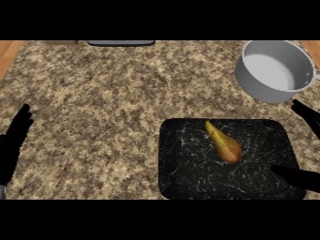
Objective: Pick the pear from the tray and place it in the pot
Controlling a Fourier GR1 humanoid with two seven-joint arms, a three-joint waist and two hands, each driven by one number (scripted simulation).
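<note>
One pear (pixel 224 142) on veined black tray (pixel 183 178), pot (pixel 274 70) apart.

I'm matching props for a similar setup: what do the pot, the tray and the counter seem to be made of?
The pot looks like brushed metal: pale grey with a soft sheen. The tray looks like polished black stone or marble, judging by its thin white veins. The counter looks like speckled brown granite, though it could be laminate.

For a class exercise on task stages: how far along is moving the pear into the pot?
Done: nothing yet; the pear lies on the black tray. In hand: the right hand is open beside the tray, thumb over its corner, not touching the pear. The left hand rests open at the left. Left: grasp, lift, place in the pot.
</note>
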